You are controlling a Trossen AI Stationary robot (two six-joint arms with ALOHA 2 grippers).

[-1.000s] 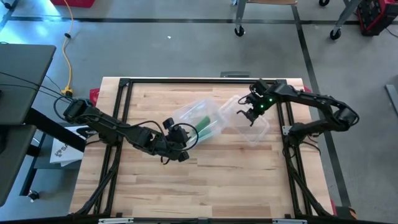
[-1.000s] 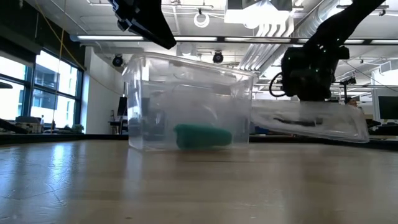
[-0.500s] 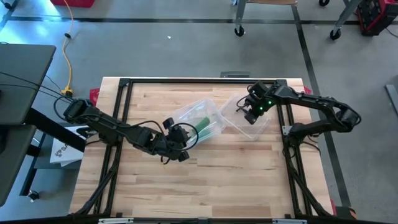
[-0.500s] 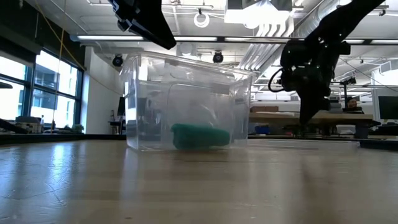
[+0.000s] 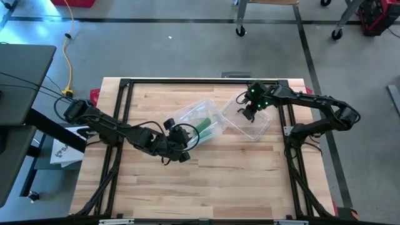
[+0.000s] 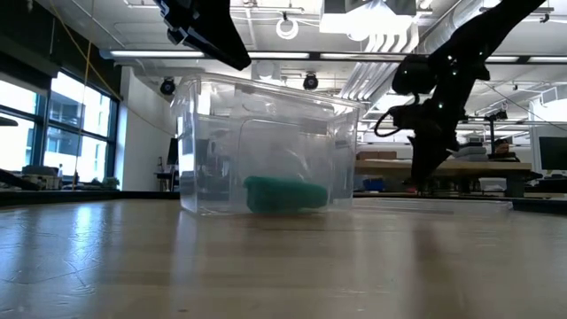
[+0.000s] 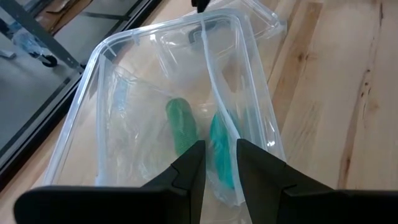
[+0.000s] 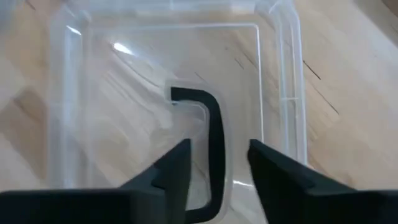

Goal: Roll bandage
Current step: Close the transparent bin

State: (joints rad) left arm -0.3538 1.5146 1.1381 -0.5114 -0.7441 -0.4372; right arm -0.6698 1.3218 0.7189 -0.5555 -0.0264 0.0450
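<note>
A clear plastic container (image 5: 201,120) stands on its base on the wooden table, with a green bandage roll (image 5: 204,127) lying on its floor; the roll also shows in the low view (image 6: 285,193). My left gripper (image 7: 219,149) is at the container's near-left side (image 5: 182,139), partly open above its wall. The clear lid (image 5: 251,123) lies flat on the table to the container's right. My right gripper (image 8: 217,162) hovers open above the lid (image 5: 250,109), touching nothing. My left gripper hovers above the container's rim (image 7: 225,127), holding nothing. The fingers come slanting down from the table's near-left side. The container stays upright with its base on the table (image 6: 266,211).
The lid has a dark U-shaped mark (image 8: 211,124) on it. A black frame (image 5: 125,84) runs along the table's edges. Bare wood (image 5: 206,187) lies toward the near edge.
The lid hung lifted and tilted under my right gripper; it now lies flat on the table. My right gripper has let it go and has drifted toward the far edge. The container and my left gripper have kept still.
</note>
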